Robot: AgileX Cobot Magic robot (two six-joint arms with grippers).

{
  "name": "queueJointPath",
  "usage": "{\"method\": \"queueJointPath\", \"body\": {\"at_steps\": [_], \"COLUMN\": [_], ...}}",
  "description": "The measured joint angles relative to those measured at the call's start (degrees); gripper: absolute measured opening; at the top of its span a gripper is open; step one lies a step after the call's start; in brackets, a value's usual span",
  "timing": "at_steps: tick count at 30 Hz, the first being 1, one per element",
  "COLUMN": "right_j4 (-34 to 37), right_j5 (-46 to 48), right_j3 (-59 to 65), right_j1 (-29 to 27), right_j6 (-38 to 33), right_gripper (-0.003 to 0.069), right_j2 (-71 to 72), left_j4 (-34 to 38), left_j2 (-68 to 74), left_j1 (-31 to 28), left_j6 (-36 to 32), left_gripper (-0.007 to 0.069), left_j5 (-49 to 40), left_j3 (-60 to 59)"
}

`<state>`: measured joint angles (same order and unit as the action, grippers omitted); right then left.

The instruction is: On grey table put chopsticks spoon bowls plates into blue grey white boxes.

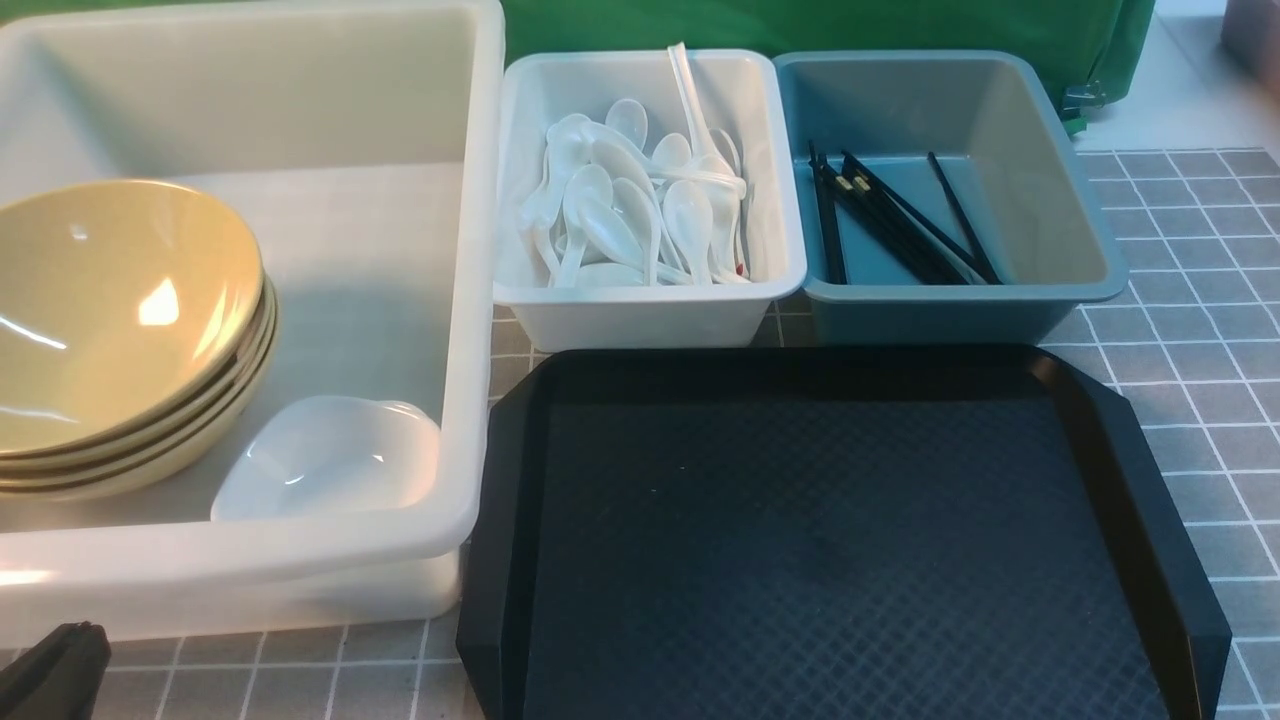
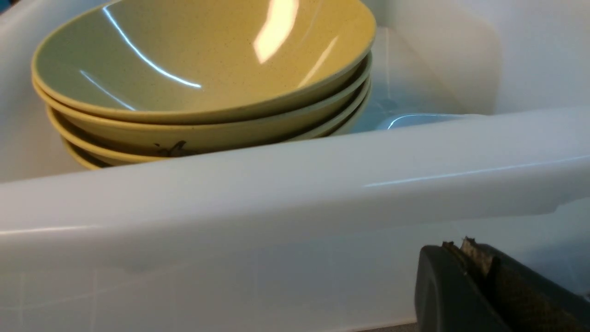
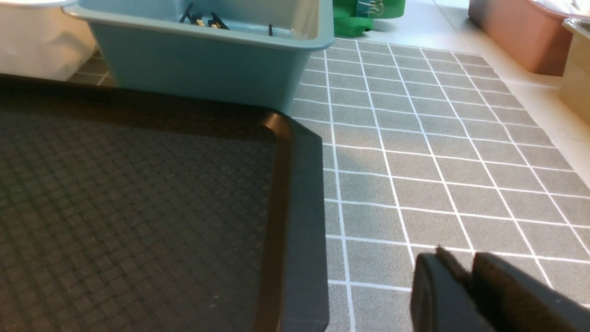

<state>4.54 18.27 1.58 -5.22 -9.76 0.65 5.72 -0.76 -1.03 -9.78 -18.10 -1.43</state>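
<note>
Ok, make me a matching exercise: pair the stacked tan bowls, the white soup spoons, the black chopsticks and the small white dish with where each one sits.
1 stacked olive-tan bowls
2 glossy white soup spoons
3 thin black chopsticks
4 small white rounded-square dish

A blue-grey bin
B large milky-white tub, left part
C small white bin
D large tub, near right corner

Pairs: 1-B, 2-C, 3-A, 4-D

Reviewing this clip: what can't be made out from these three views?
- Front view: right gripper out of frame; left gripper cut off by the corner.
- Right wrist view: right gripper jaws cropped, gap unclear.
- Left wrist view: tub wall hides the lowest bowls.
- Front view: spoons overlap, uncountable.
</note>
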Motion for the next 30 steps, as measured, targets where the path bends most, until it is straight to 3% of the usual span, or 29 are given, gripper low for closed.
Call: {"method": "queueJointPath", "body": {"at_steps": [30], "right_j4": [0.0], "right_j5": [0.0], "right_j3": [0.0], "right_j1": [0.0], "right_j6": [0.0], "right_gripper": [0.0153], "right_j2": [0.0], "left_j4": [0.0], "left_j2": [0.0], "left_j1": [0.0], "left_j6": [0.2], "left_gripper": [-0.0008], "left_j5": [0.1], "left_j3": [0.0]}}
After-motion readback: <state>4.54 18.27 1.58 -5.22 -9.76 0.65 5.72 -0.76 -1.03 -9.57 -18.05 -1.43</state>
